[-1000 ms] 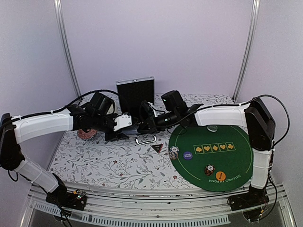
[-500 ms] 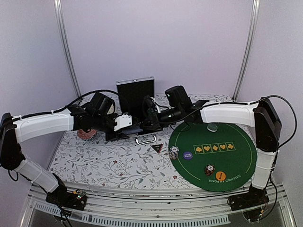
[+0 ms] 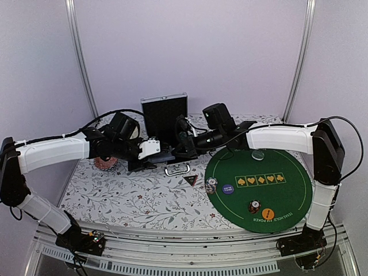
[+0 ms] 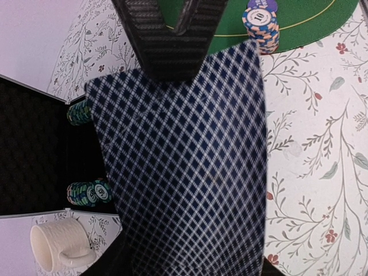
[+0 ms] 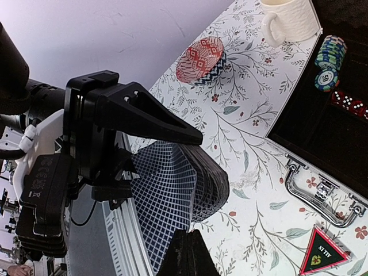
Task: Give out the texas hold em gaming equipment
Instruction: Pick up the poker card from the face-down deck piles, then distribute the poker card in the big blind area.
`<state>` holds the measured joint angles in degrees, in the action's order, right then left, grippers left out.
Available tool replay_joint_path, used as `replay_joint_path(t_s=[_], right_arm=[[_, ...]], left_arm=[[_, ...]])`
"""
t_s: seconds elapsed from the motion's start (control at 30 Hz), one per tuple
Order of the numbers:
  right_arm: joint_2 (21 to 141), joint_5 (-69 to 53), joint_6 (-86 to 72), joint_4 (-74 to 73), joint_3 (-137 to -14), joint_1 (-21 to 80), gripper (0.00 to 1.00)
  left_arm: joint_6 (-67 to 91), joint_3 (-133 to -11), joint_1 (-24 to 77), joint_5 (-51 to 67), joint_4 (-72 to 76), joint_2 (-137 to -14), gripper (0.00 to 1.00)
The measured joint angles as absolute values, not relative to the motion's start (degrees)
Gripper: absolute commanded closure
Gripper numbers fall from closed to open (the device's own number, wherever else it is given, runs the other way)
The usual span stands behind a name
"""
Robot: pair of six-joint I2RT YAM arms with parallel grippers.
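My left gripper (image 3: 162, 154) is part open around a deck of blue-checked playing cards (image 5: 210, 175), held above the floral tablecloth. My right gripper (image 5: 190, 246) is shut on the edge of the top card (image 4: 184, 172), which is peeled away from the deck and fills the left wrist view. On the green poker mat (image 3: 287, 192) sit a striped chip stack (image 3: 211, 185), a purple button (image 3: 228, 188), another chip stack (image 3: 253, 206) and an orange button (image 3: 267, 214). A dark triangular marker (image 3: 190, 180) lies just left of the mat.
An open black case (image 3: 165, 115) stands at the back, with green chips (image 5: 329, 60) and red dice (image 5: 348, 102) inside and a metal handle (image 3: 177, 169) in front. A cream mug (image 5: 290, 20) and a red patterned bowl (image 3: 106, 163) are on the cloth.
My right arm has shifted back and to the right, drawing its gripper and the pinched card slightly away from the deck. The left arm has stayed still.
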<state>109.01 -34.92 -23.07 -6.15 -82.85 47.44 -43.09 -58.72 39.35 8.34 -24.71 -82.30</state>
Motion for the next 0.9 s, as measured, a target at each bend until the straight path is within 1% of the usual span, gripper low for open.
replay_joint_path(t_s=[0.2, 0.57, 0.73, 0.9], right_arm=[[108.2, -34.8, -23.0, -6.1, -81.7, 46.8, 0.98], [102.4, -33.8, -22.8, -6.5, -77.3, 43.4, 0.98], [96.7, -31.9, -21.3, -9.8, -74.5, 39.6, 0.98], [87.2, -29.8, -19.2, -13.8, -69.1, 32.1, 0.98]], left_arm=[[-43.1, -58.7, 39.4, 8.3, -24.7, -82.3, 0.52], [-43.1, -58.7, 39.4, 8.0, -24.7, -82.3, 0.52], [-43.1, -58.6, 39.4, 8.0, -24.7, -82.3, 0.52], [-43.0, -58.4, 39.4, 8.0, -24.8, -82.3, 0.52]])
